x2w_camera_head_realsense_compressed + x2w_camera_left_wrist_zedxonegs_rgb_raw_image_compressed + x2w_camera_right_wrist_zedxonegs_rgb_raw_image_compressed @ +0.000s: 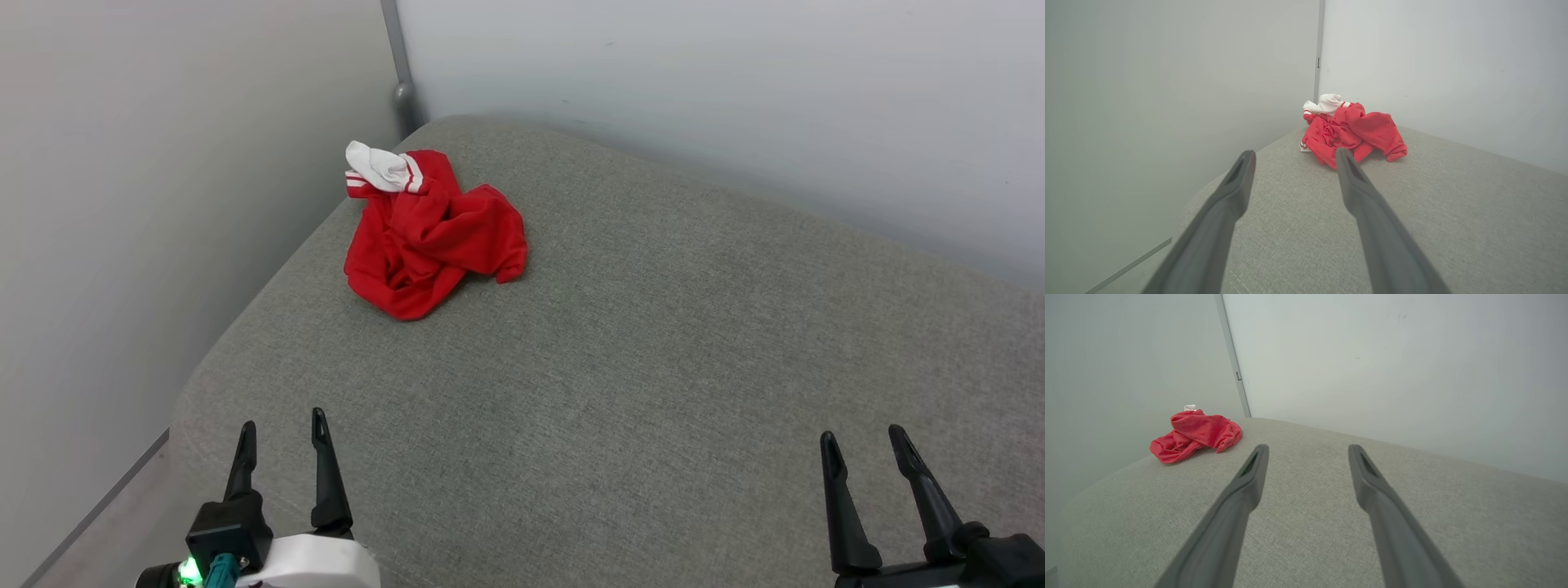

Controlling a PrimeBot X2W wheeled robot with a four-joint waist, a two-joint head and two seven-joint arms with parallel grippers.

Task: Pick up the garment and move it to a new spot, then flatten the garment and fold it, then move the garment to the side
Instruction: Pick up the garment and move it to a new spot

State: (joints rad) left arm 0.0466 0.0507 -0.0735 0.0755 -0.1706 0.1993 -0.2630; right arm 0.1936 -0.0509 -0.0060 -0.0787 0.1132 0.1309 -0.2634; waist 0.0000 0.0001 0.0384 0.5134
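Observation:
The garment [433, 233] is a red shirt with a white, red-striped sleeve on top, crumpled in a heap at the far left corner of a grey padded surface [653, 343]. In the left wrist view the garment [1351, 130] lies straight ahead, beyond the fingertips. From the right wrist it shows as a red heap [1196, 435] far off to the left. My left gripper [283, 429] hovers open and empty over the near left edge. At the near right my right gripper [864, 441] is open too, with nothing between its fingers.
Pale walls [163, 204] close in the surface on the left and at the back, meeting at a grey corner post [402, 73] just behind the garment. The padded surface drops off at a rounded left edge [184, 392] beside my left gripper.

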